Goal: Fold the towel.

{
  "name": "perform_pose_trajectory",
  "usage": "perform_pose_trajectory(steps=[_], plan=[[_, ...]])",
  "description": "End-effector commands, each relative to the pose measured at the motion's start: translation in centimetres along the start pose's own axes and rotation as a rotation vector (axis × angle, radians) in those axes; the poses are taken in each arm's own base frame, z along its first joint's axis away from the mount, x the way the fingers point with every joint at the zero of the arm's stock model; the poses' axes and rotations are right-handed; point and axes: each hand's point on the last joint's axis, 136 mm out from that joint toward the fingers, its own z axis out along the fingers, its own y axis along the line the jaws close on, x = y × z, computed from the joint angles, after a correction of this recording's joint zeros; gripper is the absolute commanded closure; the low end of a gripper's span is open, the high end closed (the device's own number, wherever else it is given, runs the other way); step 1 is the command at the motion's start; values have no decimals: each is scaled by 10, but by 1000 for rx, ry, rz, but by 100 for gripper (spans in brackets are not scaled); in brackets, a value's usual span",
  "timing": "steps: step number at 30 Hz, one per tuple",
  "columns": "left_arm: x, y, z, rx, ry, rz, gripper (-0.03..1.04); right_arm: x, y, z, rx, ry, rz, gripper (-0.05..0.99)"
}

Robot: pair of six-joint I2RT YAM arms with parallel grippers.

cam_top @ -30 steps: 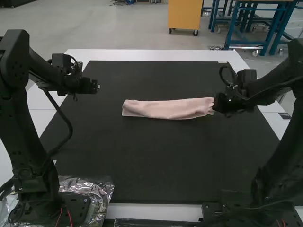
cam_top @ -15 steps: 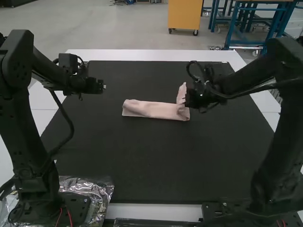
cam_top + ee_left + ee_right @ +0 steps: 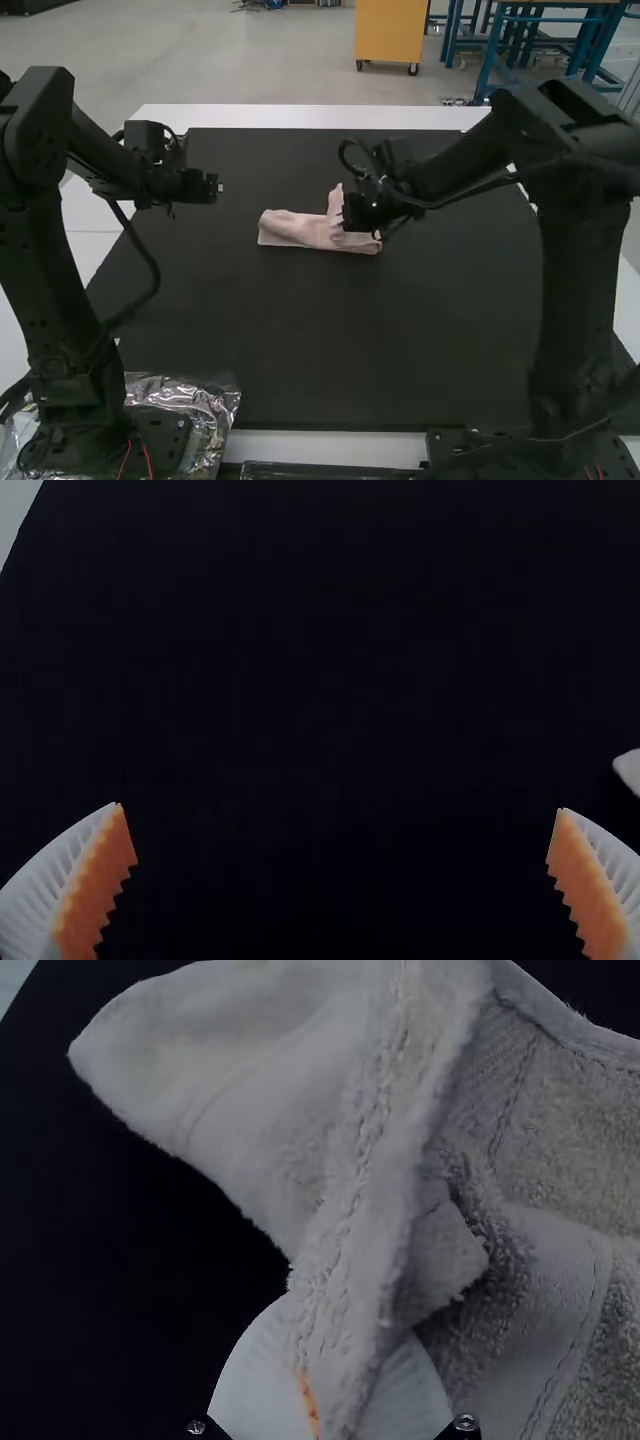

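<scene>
the pink towel [image 3: 290, 230] lies around the middle of the black mat [image 3: 320, 340], a narrow folded strip running from side to side, its left part flat on the mat. its right part is bent back towards the mat's left side, with the end standing up above the mat. the right gripper [image 3: 352, 213] is over the mat's middle, its 2 fingers closed on that end; in the right wrist view a thick stitched hem [image 3: 350, 1190] passes between them. the left gripper [image 3: 216, 187] hangs over the mat's far left part, its 2 fingers spread wide and holding nothing; dark mat shows between the orange pads [image 3: 95, 885]. a crinkled clear bag [image 3: 205, 400] sits at the mat's near left corner. white table [image 3: 320, 117] shows beyond the mat's far edge.
</scene>
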Motion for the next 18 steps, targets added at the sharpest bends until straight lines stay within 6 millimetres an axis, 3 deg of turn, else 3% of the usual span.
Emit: perform_pose_trajectory(steps=[1, 8, 18], plan=[[-21, 2, -12, -13, -62, 4, 4, -16, 17, 12, -27, -22, -30, 96], [-18, 1, -13, -12, -64, 4, 4, -33, 35, 40, -62, -29, -63, 96], [-15, 3, -13, -16, -64, 5, 4, -41, 68, 71, -111, -19, -101, 92]])
